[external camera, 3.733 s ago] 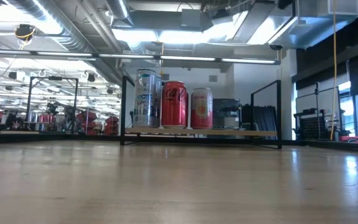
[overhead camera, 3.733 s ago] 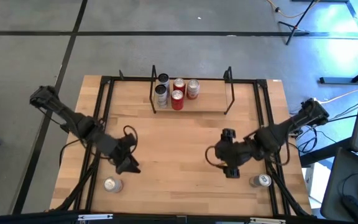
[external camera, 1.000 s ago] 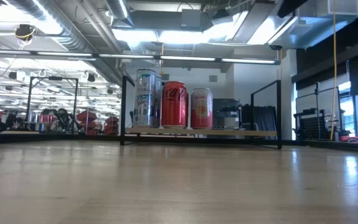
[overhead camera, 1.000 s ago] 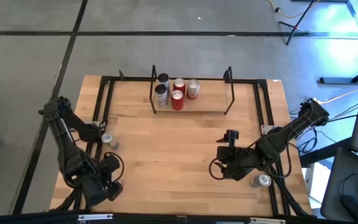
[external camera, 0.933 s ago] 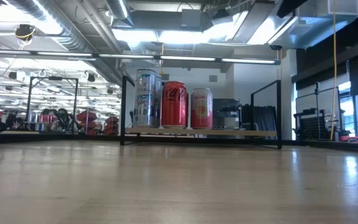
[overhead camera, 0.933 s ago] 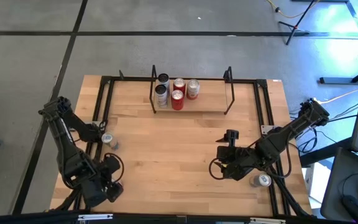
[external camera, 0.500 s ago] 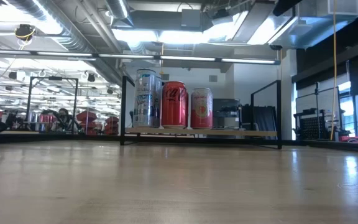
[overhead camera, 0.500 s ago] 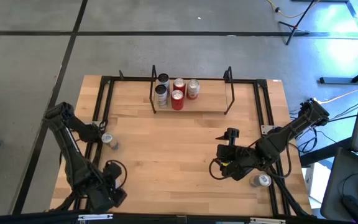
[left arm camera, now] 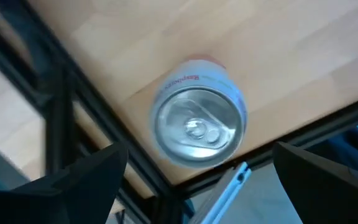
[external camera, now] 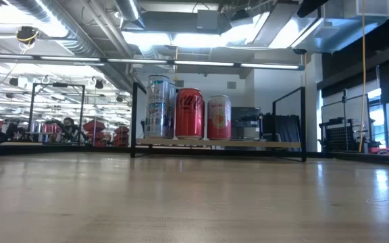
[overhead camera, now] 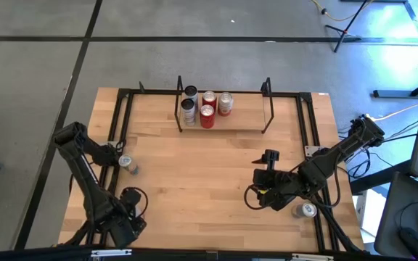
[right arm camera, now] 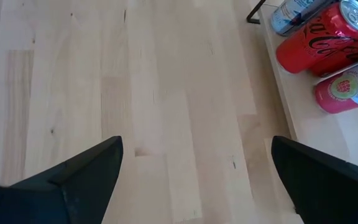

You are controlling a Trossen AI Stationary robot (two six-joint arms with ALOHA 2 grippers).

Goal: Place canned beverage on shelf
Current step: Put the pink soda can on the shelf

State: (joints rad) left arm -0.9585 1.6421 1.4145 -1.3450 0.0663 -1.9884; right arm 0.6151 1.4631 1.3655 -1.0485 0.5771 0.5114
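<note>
Coca-Cola script on red can (right arm camera: 308, 41); other cans' lettering too small or blurred to read.

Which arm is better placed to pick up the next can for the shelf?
Left. The left gripper is open directly over a can, centred between its fingers. The right gripper, also open, faces the shelf over bare table; its nearest can sits behind it.

The left arm is bent in a sharp elbow at the near left corner of the table (overhead camera: 194, 181). Its left gripper (overhead camera: 125, 225) points straight down there, with its two fingers (left arm camera: 73, 180) spread wide apart. The right arm reaches in low from the table's right side. Its right gripper (overhead camera: 269, 157) hangs over the right half of the table, and its fingers (right arm camera: 82, 168) are spread wide too.
</note>
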